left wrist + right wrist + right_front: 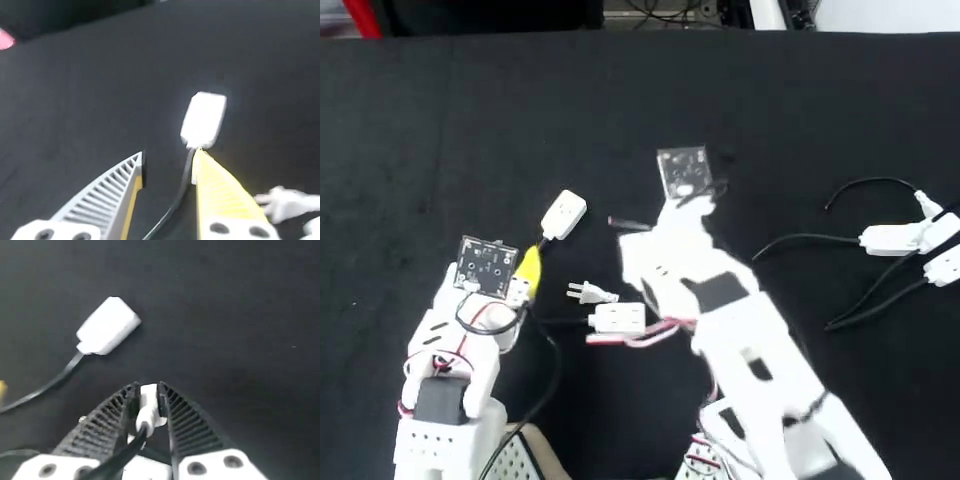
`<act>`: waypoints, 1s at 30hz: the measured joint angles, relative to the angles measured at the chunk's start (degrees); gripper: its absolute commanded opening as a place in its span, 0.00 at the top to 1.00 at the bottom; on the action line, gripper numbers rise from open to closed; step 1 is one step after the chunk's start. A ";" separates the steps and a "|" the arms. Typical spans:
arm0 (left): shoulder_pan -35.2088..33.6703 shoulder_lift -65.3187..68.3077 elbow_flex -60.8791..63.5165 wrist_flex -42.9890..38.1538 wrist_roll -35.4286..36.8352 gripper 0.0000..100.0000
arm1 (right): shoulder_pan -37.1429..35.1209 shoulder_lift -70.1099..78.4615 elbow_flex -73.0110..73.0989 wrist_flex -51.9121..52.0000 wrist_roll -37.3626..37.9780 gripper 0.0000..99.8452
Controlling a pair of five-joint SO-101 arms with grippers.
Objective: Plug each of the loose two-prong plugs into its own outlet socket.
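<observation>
**A:** What is at the left of the black table (470, 100)?

**B:** From above, the left gripper (168, 154), with one yellow finger and one pale grey. Its jaws are spread apart and grasp nothing. A black cord (179, 192) runs through the gap, close beside the yellow finger.

**A:** Where does the cord lead?

**B:** To a white socket (563, 214). It lies flat just past the fingertips, at one o'clock from them in the high view.

**A:** And further right?

**B:** A loose plug (590, 292) lies at three o'clock from the left gripper, with its two prongs pointing to nine o'clock. Just beside it, at four o'clock, lies a white outlet block (618, 318).

**A:** What about the right arm?

**B:** The right gripper (147, 386) has black fingers and is at three o'clock from the white socket. Its jaws are clenched on a small held plug (148, 410). That plug's dark cord trails back between the fingers, and its prongs are hidden. The white socket lies ahead of the fingertips, apart from the held plug.

**A:** Is there anything at the far right?

**B:** Several white connectors (900, 237) on black cords lie at the table's three o'clock edge. I cannot tell whether they are mated.
</observation>
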State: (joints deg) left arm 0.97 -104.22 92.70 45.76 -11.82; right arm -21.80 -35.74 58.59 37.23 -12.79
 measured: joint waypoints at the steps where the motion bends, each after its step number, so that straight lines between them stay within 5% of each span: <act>1: -1.41 0.26 0.70 0.00 -1.14 0.83 | 1.67 2.55 -1.05 0.00 1.41 0.99; 12: -8.35 0.26 3.43 8.26 -18.02 0.83 | 10.20 25.41 -10.73 0.35 20.48 0.99; 19: -8.35 0.26 3.52 9.67 -19.52 0.83 | 11.43 25.93 -12.48 4.22 23.91 0.99; 30: -8.35 0.26 3.52 9.67 -19.60 0.83 | 12.48 25.93 -13.27 6.77 39.03 0.99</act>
State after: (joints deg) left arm -7.38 -103.96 96.22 55.43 -31.43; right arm -9.32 -9.80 45.32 44.00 26.24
